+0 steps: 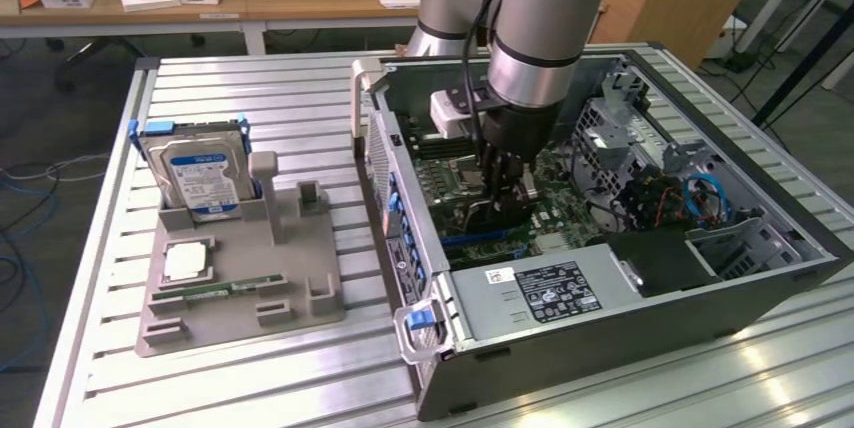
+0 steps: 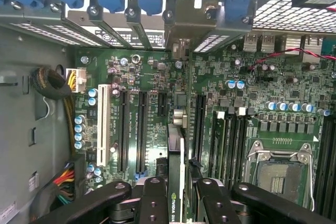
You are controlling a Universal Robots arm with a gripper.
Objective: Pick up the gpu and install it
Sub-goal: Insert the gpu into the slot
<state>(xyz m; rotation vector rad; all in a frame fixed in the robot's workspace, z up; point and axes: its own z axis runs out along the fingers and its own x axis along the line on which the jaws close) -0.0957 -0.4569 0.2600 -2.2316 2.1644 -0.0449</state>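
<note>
gpu [image 2: 176,182]: you have one.
hard drive [image 1: 200,178]: you have one.
RAM stick [image 1: 216,290]: you have one.
processor chip [image 1: 186,261]: you have one.
grey holder tray [image 1: 240,326]: you have one.
computer case [image 1: 641,343]: you have one.
power supply [image 1: 547,293]: you have one.
robot arm [image 1: 541,28]: you have one.

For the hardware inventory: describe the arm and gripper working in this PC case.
The arm is silver-grey tubing with a pale blue joint cap; a black cable runs down it. The gripper is black, its linked fingers studded with round pivot bolts.
</note>
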